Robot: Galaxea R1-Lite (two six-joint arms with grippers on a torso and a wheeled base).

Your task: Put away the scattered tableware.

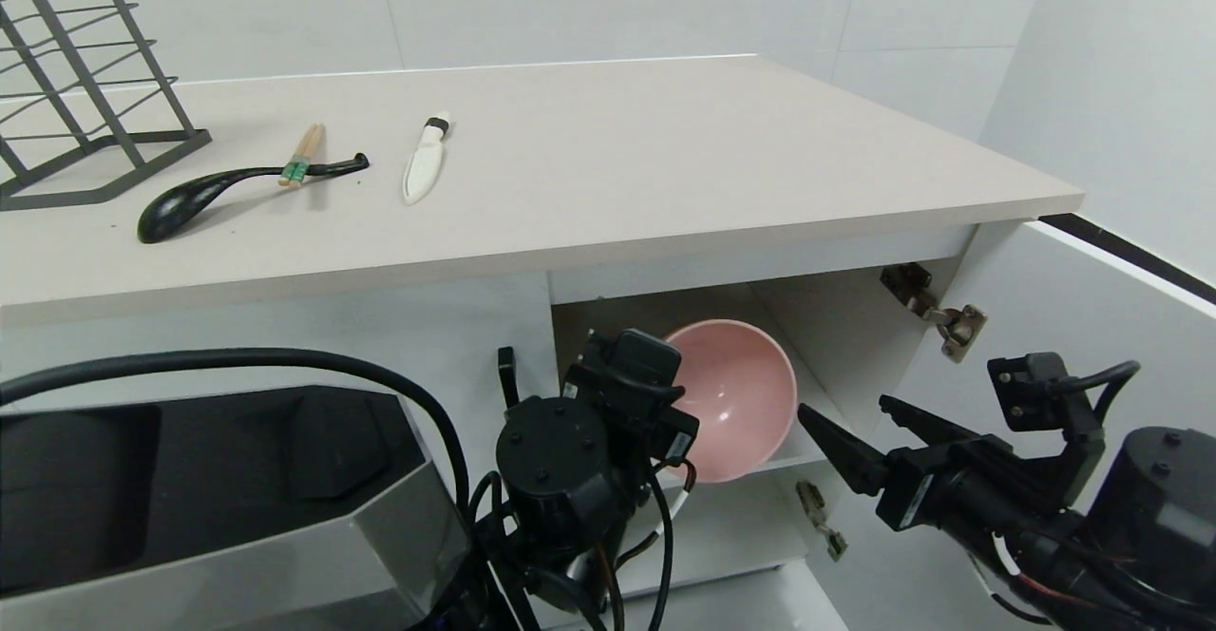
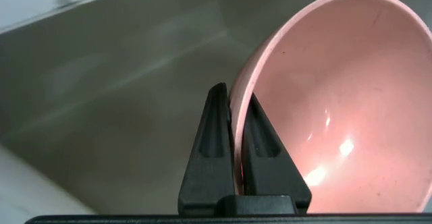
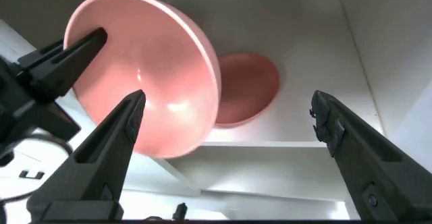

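Left fingers (image 2: 214, 150) pinched the bowl (image 2: 337, 102) by its rim, wall between them; judged rigid, light, slippery. Right fingers (image 1: 841, 450) stood wide apart.

At the upper left of the head view, the dish rack (image 1: 85, 70) ran off the frame's left and top edges. Lower centre, the left arm (image 1: 560, 460) covered the lower left rim of the pink bowl (image 1: 741, 393). In the right wrist view, that bowl hid part of a second pink dish (image 3: 250, 86) behind it.
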